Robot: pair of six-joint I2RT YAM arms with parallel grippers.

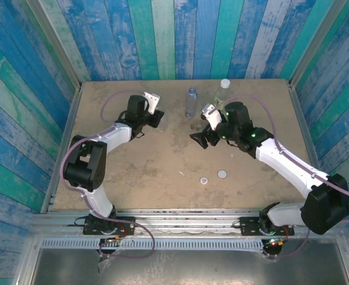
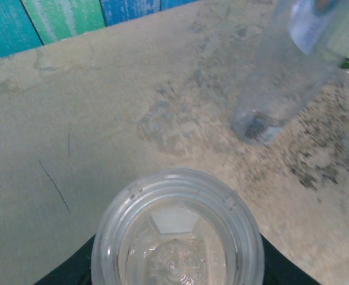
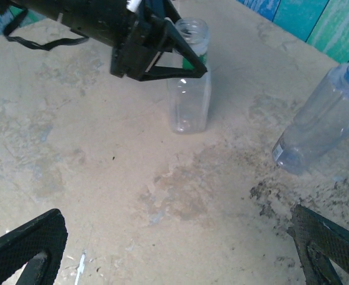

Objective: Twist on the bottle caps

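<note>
**Top view.** Two loose caps, the marked cap and the grey cap, lie flat towards the near side of the table. They are well apart from the right gripper, which hangs over mid-table. The blue bottle stands just beyond that gripper. The far bottle stands at the back edge and seems to carry a white cap already. The left gripper sits slightly left of centre. When the right arm swings back for a cap, it could clip the blue bottle and topple it.

**Left wrist.** The clear bottle shows its open mouth, pinched between the dark fingers. It looks empty and light, so a loose hold would let it turn along with a cap.

**Right wrist.** The right fingers are spread wide and empty. The left gripper clamps the clear bottle high up, with the bottle's base on the table. Pressing down off-centre could tilt it. The thin caps may also slip when pinched off the rough surface.
</note>
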